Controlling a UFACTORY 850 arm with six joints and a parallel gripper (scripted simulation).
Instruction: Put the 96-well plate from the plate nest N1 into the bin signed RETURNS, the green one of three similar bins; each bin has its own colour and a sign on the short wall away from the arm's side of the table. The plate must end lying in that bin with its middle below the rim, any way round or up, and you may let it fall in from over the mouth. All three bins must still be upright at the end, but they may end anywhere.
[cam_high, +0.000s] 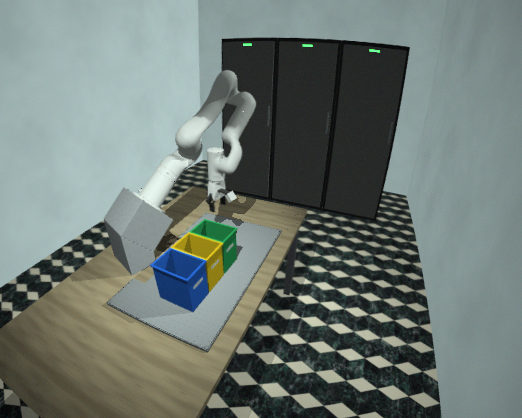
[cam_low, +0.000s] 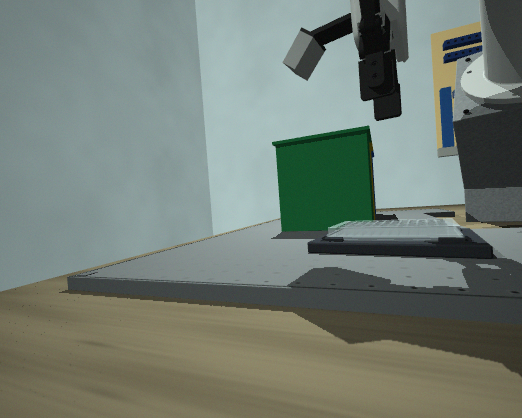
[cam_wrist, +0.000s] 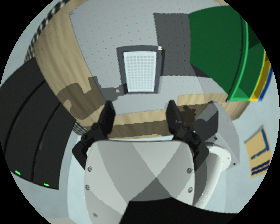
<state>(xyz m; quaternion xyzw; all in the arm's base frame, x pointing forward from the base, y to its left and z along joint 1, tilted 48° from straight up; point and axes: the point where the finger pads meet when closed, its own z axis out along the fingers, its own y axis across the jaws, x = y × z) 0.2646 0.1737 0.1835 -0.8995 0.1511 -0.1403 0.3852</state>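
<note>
The clear 96-well plate (cam_low: 396, 230) lies flat in its dark plate nest (cam_low: 400, 245) on the grey mat, next to the green bin (cam_low: 324, 181). In the wrist view the plate (cam_wrist: 140, 68) sits ahead of my fingers, with the green bin (cam_wrist: 219, 43) to its right. My gripper (cam_low: 381, 95) hangs open and empty well above the plate. In the top view the gripper (cam_high: 216, 199) is beyond the green bin (cam_high: 216, 239) at the far end of the mat; the plate is hidden there.
The yellow bin (cam_high: 199, 256) and blue bin (cam_high: 180, 277) stand in a row with the green one. The arm's grey base (cam_high: 134, 227) stands at the table's left. Dark cabinets (cam_high: 315, 125) stand behind the table.
</note>
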